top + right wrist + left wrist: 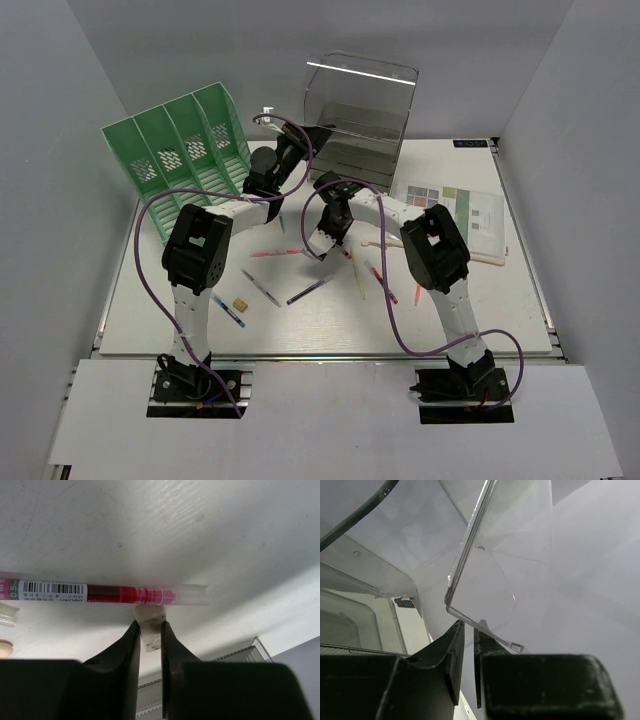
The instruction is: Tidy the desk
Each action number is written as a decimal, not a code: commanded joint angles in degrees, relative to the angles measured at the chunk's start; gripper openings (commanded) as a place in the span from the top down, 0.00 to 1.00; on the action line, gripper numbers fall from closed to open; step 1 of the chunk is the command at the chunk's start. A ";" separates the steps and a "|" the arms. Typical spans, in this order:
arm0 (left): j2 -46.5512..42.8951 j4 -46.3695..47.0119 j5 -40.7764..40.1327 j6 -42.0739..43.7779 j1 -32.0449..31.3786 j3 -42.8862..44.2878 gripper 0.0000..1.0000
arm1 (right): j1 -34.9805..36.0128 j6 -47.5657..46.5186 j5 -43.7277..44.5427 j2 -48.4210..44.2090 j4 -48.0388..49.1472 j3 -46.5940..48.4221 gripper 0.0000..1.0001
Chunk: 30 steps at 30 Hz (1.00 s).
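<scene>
- Filling the floor between the pale grey walls: the desk (330, 325), with a silver rail along its near edge. Littered across the middle with loose pens (265, 290), so judged barely begun as a tidy-up.
- Parked at the far left: the green file rack (185, 150), tilted back with its slots facing up. Probably meant for the papers (460, 215) lying at the right.
- Standing at the far middle: the clear drawer box (360, 110), reached by the left arm, likely to open it for the pens.
- Pinching there with the left gripper (468, 630): jaws down to a narrow slit, with a clear panel's lower edge running into it. Read as a grip on the box, though real contact is hard to confirm through see-through plastic.
- Pressed low over the desk's middle with the right gripper (150, 630): jaws narrow, clamped either side of a small white piece (150, 616), just beside a red pen (125, 594).
- Cannot tell whether eraser or cap. Left end of the pen cut off in the wrist view.
</scene>
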 commanded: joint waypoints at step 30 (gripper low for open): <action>-2.67 0.82 -2.25 -0.73 0.24 1.36 0.75 | -6.48 33.44 -7.15 -33.36 46.73 -38.57 1.00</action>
